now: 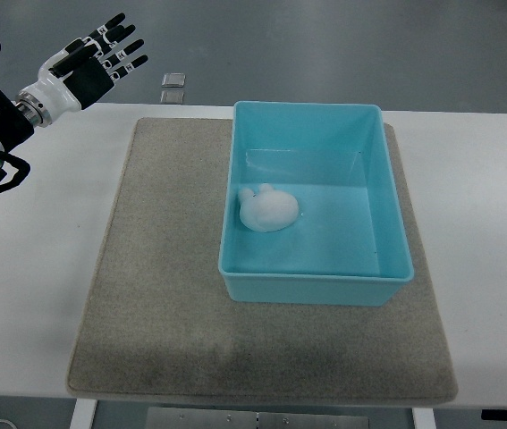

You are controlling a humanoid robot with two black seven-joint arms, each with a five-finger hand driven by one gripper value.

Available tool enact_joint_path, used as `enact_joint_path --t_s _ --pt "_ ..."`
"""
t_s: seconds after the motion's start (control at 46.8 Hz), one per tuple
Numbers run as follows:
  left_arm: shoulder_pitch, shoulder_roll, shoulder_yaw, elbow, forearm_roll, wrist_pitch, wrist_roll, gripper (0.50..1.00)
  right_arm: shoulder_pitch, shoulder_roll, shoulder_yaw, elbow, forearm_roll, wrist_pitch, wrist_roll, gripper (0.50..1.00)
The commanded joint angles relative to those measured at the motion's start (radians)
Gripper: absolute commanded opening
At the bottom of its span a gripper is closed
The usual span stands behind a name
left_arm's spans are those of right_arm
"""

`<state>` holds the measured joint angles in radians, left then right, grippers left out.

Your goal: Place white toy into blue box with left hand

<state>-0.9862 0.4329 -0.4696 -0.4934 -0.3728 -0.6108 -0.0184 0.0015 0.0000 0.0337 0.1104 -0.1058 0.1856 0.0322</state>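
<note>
**Toy in the box, left hand clear of the work**

The white toy (267, 209) lay inside the blue box (387, 192), on the floor of the box near its left wall and roughly midway along that wall. It appeared to touch or nearly touch the wall; the view did not settle which. Nothing else was in the box. The box itself sat on a grey mat (155, 268), toward the mat's right side, and the mat lay on a white table (485, 223).

The left hand (92, 61) was up at the far left corner of the table, well apart from the box and the toy. Its fingers were spread and straight, and it held nothing. The right arm did not show at all.

Judged from how things lay, the placing itself looked done: the toy was in the container and the hand had nothing in it. The step in hand seemed to be the end of the task, with the arm parked away from the box. The next move, if any, would call for little more than keeping the arm clear of the box rim and out of the way, since a stray sweep across the mat could nudge the box.

Two small grey squares (173, 88) lay on the floor beyond the table edge.
</note>
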Motion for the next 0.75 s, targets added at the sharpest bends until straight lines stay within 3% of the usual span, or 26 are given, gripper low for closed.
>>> enact_joint_path --t_s 0.0,0.726 --pt "0.001 0.001 -0.001 -0.001 -0.002 0.0 0.0 1.0 0.0 0.0 0.0 0.0 0.0 0.0 0.0 0.936" --pt "0.008 0.001 -0.003 -0.01 -0.003 0.0 0.0 1.0 -0.002 0.0 0.0 0.0 0.002 0.002 0.0 0.936"
